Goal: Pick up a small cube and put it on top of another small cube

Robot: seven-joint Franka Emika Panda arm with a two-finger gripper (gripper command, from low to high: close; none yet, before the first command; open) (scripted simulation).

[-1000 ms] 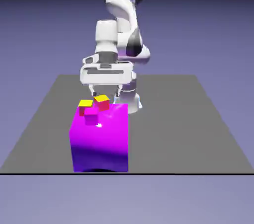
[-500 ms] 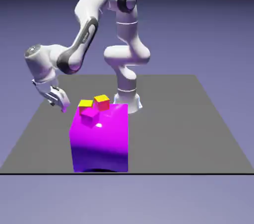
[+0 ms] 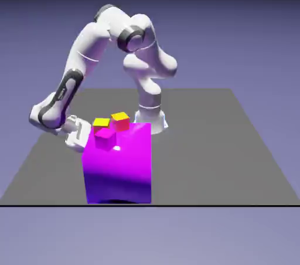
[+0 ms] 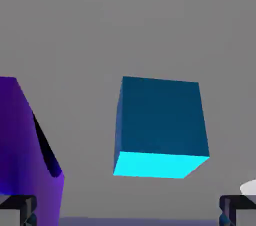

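While tool (image 4: 128, 211) hangs beside purple block (image 3: 120, 167), fingers wide apart (nothing between them), blue cube (image 4: 164, 117) sits on bench (image 3: 199, 158).

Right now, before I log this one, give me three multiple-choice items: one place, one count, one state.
1. In the exterior view, the gripper is:
A) right of the large block
B) left of it
C) above the base
2. Small cubes showing there:
A) one
B) five
C) three
3. The gripper is:
A) open
B) shut

1 B: the gripper hangs at the large purple block's left.
2 C: one magenta cube, two yellow-topped cubes.
3 A: its tips stand wide apart in the hand view, a blue cube ungripped ahead.
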